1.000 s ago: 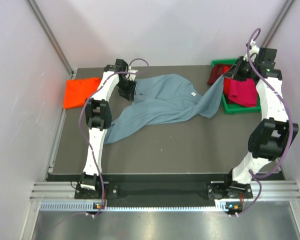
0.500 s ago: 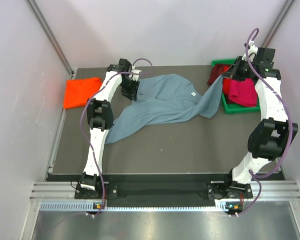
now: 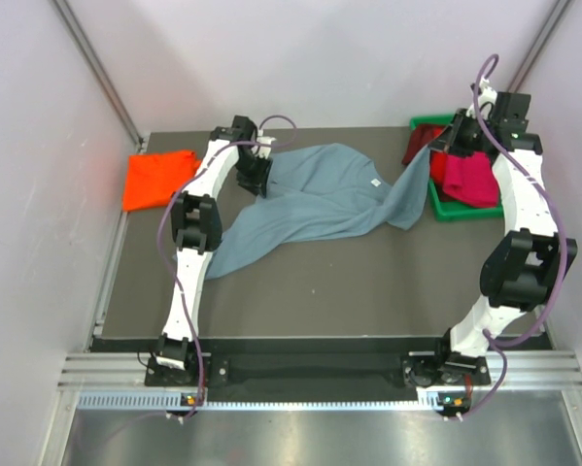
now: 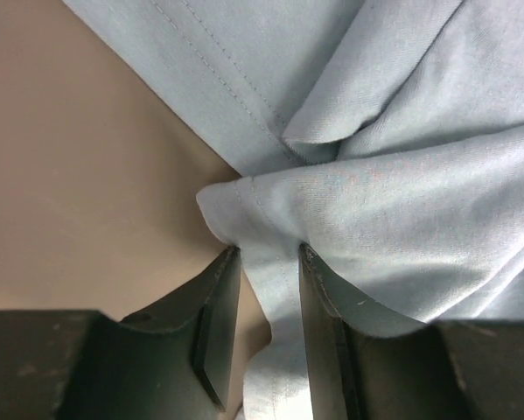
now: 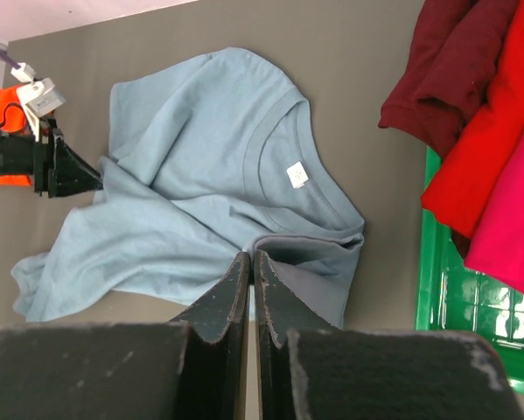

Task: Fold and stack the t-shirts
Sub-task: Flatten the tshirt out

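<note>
A large slate blue-grey t-shirt (image 3: 320,194) lies rumpled across the back of the table. My left gripper (image 3: 252,177) is at its left edge, and in the left wrist view (image 4: 268,254) its fingers are parted, with the shirt's edge between them. My right gripper (image 3: 444,146) is shut on the shirt's right corner and holds it raised beside the bin; in the right wrist view (image 5: 253,255) its jaws are pressed together. An orange-red t-shirt (image 3: 156,179) lies at the back left. Crimson and magenta shirts (image 3: 470,180) sit in the bin.
The green plastic bin (image 3: 461,212) stands at the back right corner, with a dark maroon shirt (image 5: 445,70) hanging over its rim onto the table. White walls close the back and both sides. The left arm (image 5: 52,166) shows in the right wrist view.
My left gripper has shifted slightly right and back with the shirt's edge, and the shirt's near-left tail has stayed in place. The right gripper has barely moved.
</note>
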{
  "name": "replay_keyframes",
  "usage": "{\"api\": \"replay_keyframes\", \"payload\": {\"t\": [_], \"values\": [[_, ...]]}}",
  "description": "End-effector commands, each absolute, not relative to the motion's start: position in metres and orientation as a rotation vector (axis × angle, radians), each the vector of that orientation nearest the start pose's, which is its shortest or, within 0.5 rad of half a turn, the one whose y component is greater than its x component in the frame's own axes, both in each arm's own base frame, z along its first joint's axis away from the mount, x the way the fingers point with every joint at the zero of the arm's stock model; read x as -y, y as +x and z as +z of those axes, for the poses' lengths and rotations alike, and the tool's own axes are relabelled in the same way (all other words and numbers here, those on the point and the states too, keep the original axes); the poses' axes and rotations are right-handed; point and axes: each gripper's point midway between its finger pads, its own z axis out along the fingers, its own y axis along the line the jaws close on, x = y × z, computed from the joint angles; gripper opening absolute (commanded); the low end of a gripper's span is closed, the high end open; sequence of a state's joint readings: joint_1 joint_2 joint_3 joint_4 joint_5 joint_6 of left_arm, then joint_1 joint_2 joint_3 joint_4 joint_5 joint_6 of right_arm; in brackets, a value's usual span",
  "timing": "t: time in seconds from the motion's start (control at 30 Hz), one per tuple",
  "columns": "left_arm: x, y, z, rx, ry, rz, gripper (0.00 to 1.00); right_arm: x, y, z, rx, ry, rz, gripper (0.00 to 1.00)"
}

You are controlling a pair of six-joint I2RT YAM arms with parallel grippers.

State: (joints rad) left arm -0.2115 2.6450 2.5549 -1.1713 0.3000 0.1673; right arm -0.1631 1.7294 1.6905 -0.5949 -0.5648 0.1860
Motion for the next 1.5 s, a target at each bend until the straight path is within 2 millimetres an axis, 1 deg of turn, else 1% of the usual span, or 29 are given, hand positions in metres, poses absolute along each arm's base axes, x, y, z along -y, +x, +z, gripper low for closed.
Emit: {"api": "replay_keyframes", "payload": {"t": [0.0, 0.07, 0.17, 0.23, 0.33, 0.43, 0.47, 0.53, 0.57, 0.63, 0.67, 0.73, 0.77, 0.87, 0.9, 1.1, 1.13, 1.2, 1.47], "values": [[0.162, 0.521, 0.026, -2.727, 0.611, -0.448, 0.39, -0.029, 0.481, 0.278, -2.103, 0.013, 0.612, 0.00], [0.163, 0.520, 0.020, -2.736, 0.613, -0.450, 0.39, -0.029, 0.481, 0.277, -2.106, 0.012, 0.611, 0.00], [0.163, 0.521, 0.017, -2.736, 0.613, -0.450, 0.39, -0.029, 0.481, 0.274, -2.113, 0.014, 0.607, 0.00], [0.163, 0.521, 0.014, -2.740, 0.613, -0.450, 0.39, -0.030, 0.481, 0.275, -2.110, 0.010, 0.606, 0.00], [0.165, 0.521, 0.016, -2.738, 0.617, -0.451, 0.39, -0.031, 0.482, 0.274, -2.113, 0.005, 0.601, 0.00], [0.165, 0.523, 0.029, -2.714, 0.615, -0.447, 0.39, -0.033, 0.484, 0.275, -2.108, 0.001, 0.598, 0.00], [0.163, 0.524, 0.040, -2.695, 0.611, -0.444, 0.39, -0.034, 0.484, 0.274, -2.110, -0.002, 0.598, 0.00], [0.161, 0.527, 0.057, -2.665, 0.605, -0.439, 0.39, -0.034, 0.486, 0.279, -2.099, -0.008, 0.594, 0.00], [0.158, 0.530, 0.074, -2.634, 0.596, -0.433, 0.39, -0.034, 0.487, 0.279, -2.098, -0.007, 0.596, 0.00], [0.154, 0.532, 0.088, -2.606, 0.584, -0.426, 0.39, -0.035, 0.490, 0.281, -2.091, -0.010, 0.594, 0.00], [0.151, 0.534, 0.099, -2.585, 0.578, -0.421, 0.39, -0.036, 0.490, 0.282, -2.089, -0.014, 0.598, 0.00], [0.151, 0.534, 0.103, -2.579, 0.578, -0.420, 0.39, -0.038, 0.491, 0.282, -2.086, -0.020, 0.604, 0.00], [0.150, 0.533, 0.102, -2.582, 0.576, -0.420, 0.39, -0.039, 0.491, 0.282, -2.086, -0.023, 0.606, 0.00], [0.153, 0.527, 0.085, -2.626, 0.584, -0.429, 0.39, -0.041, 0.491, 0.281, -2.089, -0.022, 0.613, 0.00], [0.154, 0.527, 0.082, -2.630, 0.588, -0.430, 0.39, -0.041, 0.490, 0.281, -2.089, -0.022, 0.613, 0.00], [0.155, 0.532, 0.063, -2.648, 0.588, -0.433, 0.39, -0.040, 0.486, 0.278, -2.099, -0.024, 0.604, 0.00], [0.155, 0.532, 0.056, -2.659, 0.588, -0.434, 0.39, -0.040, 0.486, 0.278, -2.098, -0.023, 0.602, 0.00], [0.156, 0.532, 0.052, -2.663, 0.590, -0.435, 0.39, -0.040, 0.485, 0.279, -2.097, -0.024, 0.603, 0.00], [0.152, 0.534, 0.024, -2.705, 0.577, -0.438, 0.39, -0.039, 0.485, 0.277, -2.105, -0.024, 0.591, 0.00]]}}
